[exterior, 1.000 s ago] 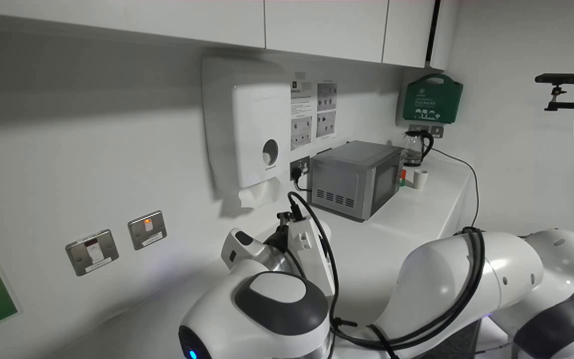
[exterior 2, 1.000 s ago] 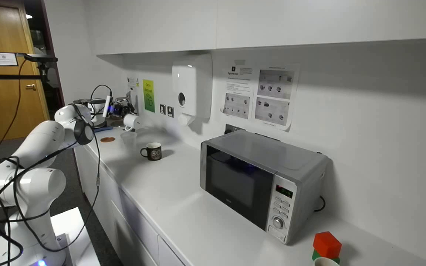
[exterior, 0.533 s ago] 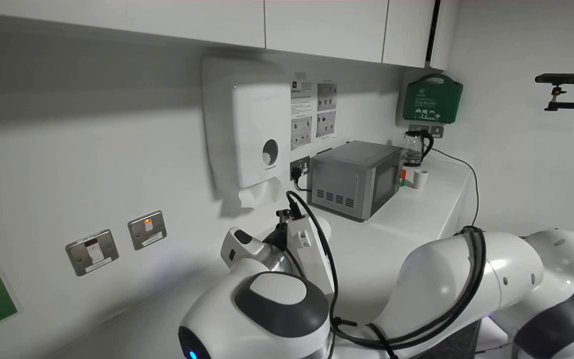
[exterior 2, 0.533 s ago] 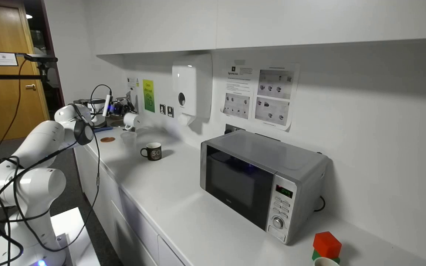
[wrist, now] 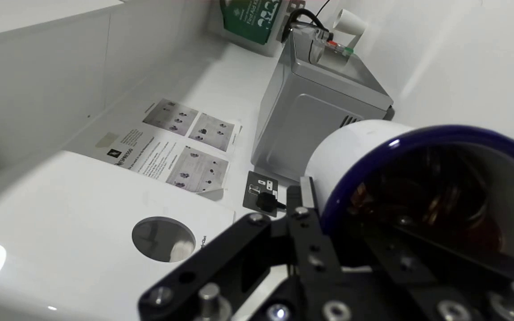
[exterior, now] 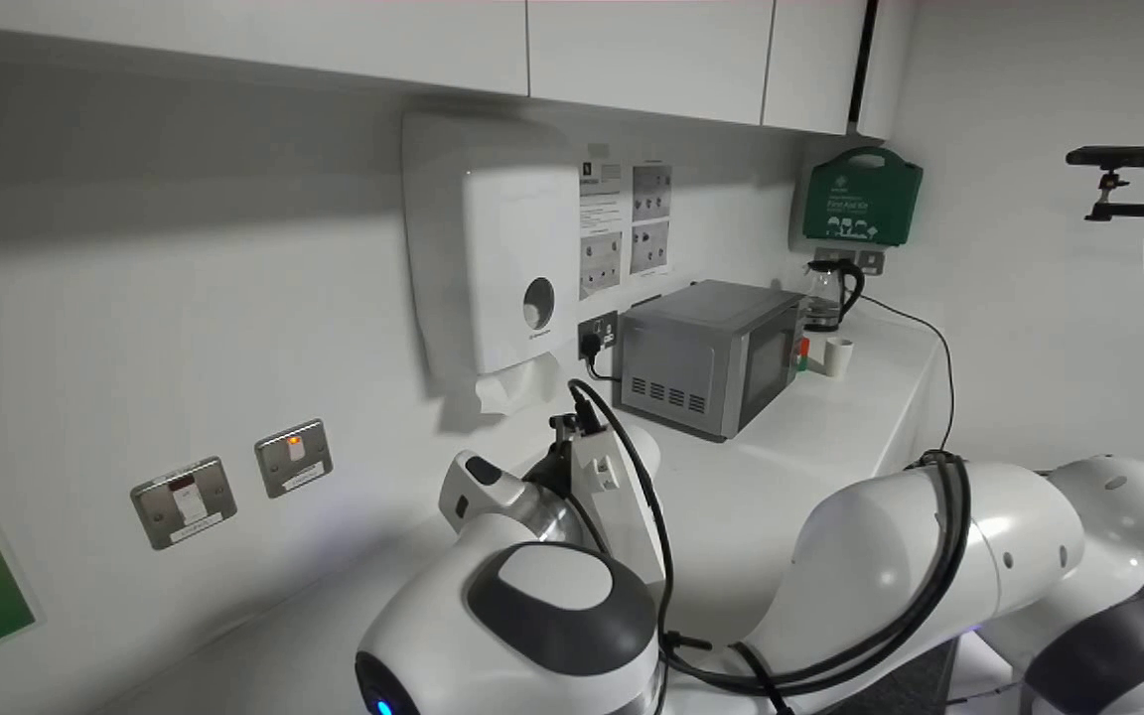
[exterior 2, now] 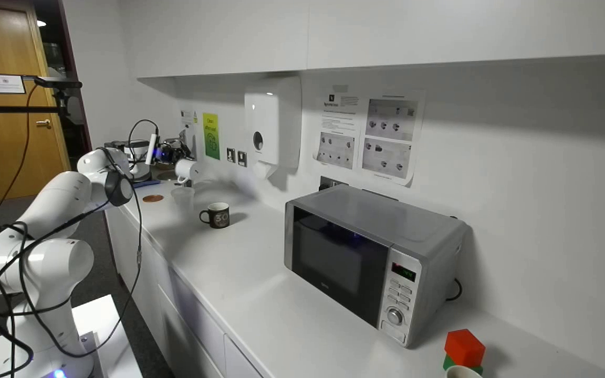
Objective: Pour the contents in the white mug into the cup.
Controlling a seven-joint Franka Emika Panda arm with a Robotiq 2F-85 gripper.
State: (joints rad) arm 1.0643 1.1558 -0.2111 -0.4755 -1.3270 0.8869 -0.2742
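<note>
The tool (wrist: 348,209) grips the white mug (wrist: 350,147) near at right, one finger outside its blue rim, another inside; the contents (wrist: 453,196) look dark, blurred. Farther off, a grey microwave (wrist: 319,129); at left, a white dispenser (wrist: 87,236).

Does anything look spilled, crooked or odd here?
Mostly fine. A bottom corner of the wall notice seems to curl loose in the wrist view. The white mug is tipped in the fingers, which fits pouring. I can make out no spill.
</note>
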